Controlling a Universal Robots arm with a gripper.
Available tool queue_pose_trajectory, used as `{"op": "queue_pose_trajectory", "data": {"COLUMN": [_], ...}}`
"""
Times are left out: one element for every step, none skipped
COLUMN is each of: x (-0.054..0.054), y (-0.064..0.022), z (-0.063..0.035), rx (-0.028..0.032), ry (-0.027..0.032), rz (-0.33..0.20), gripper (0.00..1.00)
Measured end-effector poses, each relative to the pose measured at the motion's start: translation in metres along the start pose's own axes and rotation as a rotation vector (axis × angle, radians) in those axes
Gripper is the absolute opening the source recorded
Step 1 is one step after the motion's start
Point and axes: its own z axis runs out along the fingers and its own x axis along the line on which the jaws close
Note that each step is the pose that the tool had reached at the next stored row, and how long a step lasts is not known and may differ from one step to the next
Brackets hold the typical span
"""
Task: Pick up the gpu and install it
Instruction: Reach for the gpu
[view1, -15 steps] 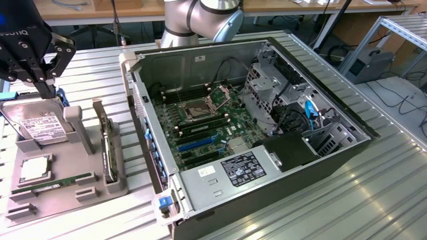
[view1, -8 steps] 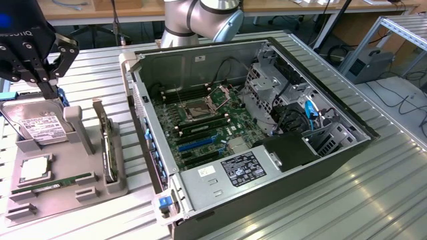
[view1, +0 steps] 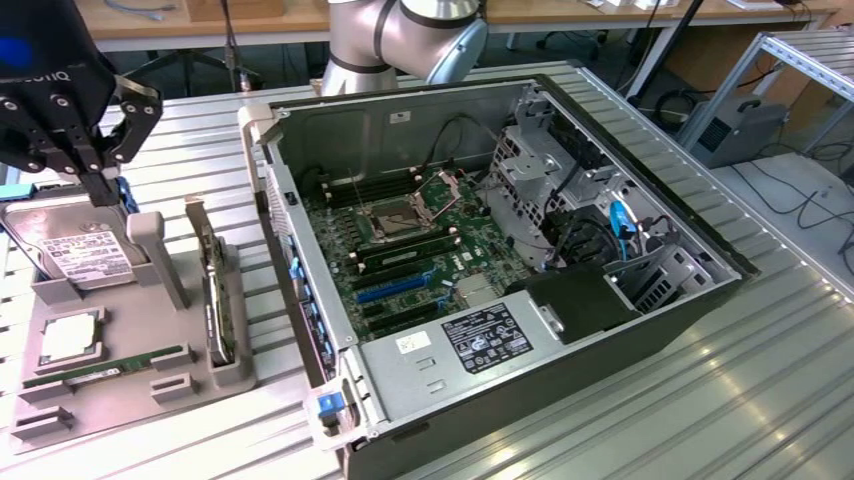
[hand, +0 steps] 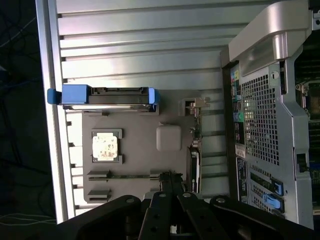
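A black two-fingered gripper (view1: 102, 185) (hand: 170, 177) is being held with its fingertips pressed together over a grey moulded parts tray (view1: 127, 400) (hand: 135, 125), which is lying on a ribbed metal table (view1: 694, 400) (hand: 140, 45). The gpu (view1: 211, 300) (hand: 194, 167), a thin dark rectangular card with a silvery edge, is being kept upright on its long edge in a slot of that tray. In the exterior view it is sitting at about five o'clock from the gripper, apart from it, and at nine o'clock from an open black-and-silver computer case (view1: 400, 105) (hand: 280, 40). A boxy silver hard drive with a white label and blue side rails (view1: 80, 255) (hand: 105, 97) is being propped in the tray just at six o'clock from the fingertips. A square silver processor chip (view1: 70, 340) (hand: 105, 146) and a narrow green memory stick (view1: 107, 370) are lying further toward six o'clock. Inside the case, a green motherboard (view1: 400, 250) is being exposed.
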Motion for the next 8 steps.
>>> {"op": "queue_pose_trajectory", "data": {"x": [-0.0001, -0.0002, -0.0003, -0.0004, -0.0005, -0.0006, -0.0007, -0.0008], "y": [-0.0013, -0.0025, -0.0042, -0.0056, -0.0069, -0.0081, -0.0094, -0.0109], "z": [0.0001, 0.0002, 0.0004, 0.0004, 0.0005, 0.0006, 0.0007, 0.0007], "rx": [0.0007, 0.0013, 0.0022, 0.0029, 0.0034, 0.0039, 0.0043, 0.0049], "ry": [0.0000, -0.0001, -0.0001, -0.0001, -0.0002, -0.0002, -0.0003, -0.0004], "rz": [0.000, 0.000, 0.000, 0.000, 0.000, 0.000, 0.000, 0.000], "gripper": [0.11, 0.11, 0.11, 0.11, 0.11, 0.11, 0.11, 0.11]}}
